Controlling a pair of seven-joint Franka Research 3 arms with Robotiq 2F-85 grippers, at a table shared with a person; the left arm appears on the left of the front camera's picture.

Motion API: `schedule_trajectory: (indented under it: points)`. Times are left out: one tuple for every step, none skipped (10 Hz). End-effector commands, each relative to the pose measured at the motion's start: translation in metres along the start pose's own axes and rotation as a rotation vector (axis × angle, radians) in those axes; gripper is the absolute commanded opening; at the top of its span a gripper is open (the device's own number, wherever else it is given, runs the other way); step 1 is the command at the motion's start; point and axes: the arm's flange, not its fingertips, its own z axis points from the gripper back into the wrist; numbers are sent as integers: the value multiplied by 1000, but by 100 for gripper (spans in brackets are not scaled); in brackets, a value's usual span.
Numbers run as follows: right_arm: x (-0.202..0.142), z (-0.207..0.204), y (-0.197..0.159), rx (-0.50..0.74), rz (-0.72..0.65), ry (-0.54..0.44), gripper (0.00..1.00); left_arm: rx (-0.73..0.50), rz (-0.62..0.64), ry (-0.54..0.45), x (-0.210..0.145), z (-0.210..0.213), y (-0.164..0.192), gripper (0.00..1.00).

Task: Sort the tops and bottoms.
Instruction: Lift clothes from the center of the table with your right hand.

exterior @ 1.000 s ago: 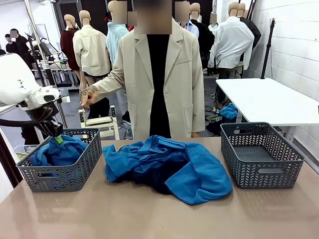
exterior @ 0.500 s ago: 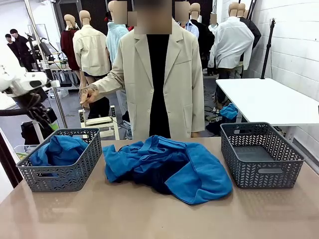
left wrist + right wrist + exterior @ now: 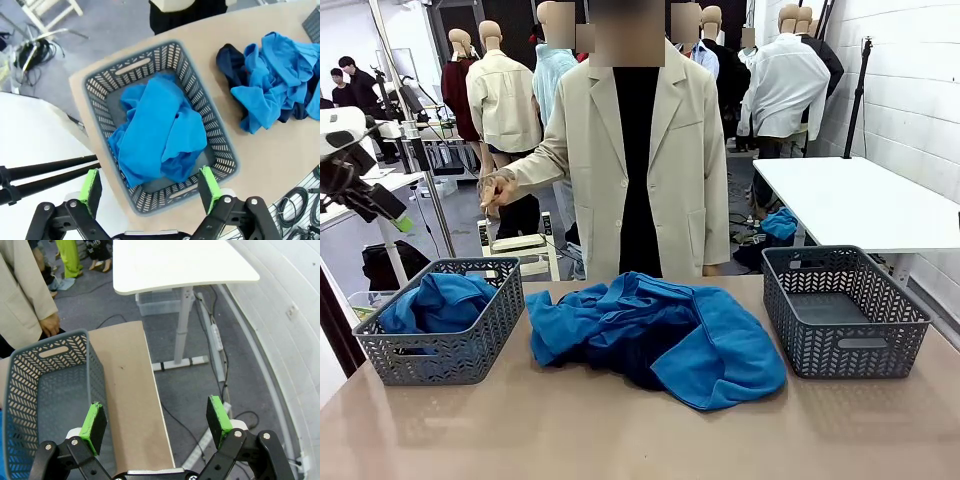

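The left gripper (image 3: 150, 183) hangs spread and empty above the left basket (image 3: 450, 352), which holds a blue shirt (image 3: 440, 303). More shirts (image 3: 720, 355) and dark bottoms (image 3: 618, 362) lie heaped mid-table. The right gripper (image 3: 156, 420) is spread too.

Lab: spare worktable (image 3: 860, 200), loose floor cables (image 3: 30, 50).

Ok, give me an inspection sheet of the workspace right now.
Surface: tan table, bare at the near edge.
Job's things: one blue top in the left basket; pile of blue tops and a dark bottom mid-table; right basket holds no garment.
Clutter: nothing seen.
Grippers: left gripper open, high above the left basket; right gripper open, high near the right basket.
Cables: cables on the floor.
Surroundings: person in a beige jacket at the far side; white table beyond.
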Motion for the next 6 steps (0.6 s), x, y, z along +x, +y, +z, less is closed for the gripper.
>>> schedule_trajectory:
  points:
    - [-1,0,0,7,-11,7,100,-12,9,31,5,-11,3,100]
    - [-1,0,0,7,-11,7,100,-12,9,31,5,-11,3,100]
    - [-1,0,0,7,-11,7,100,-12,9,31,5,-11,3,100]
    - [-1,0,0,7,-11,7,100,-12,9,31,5,-11,3,100]
    - [-1,0,0,7,-11,7,100,-12,9,31,5,-11,3,100]
    - [-1,0,0,7,-11,7,100,-12,9,31,5,-11,3,100]
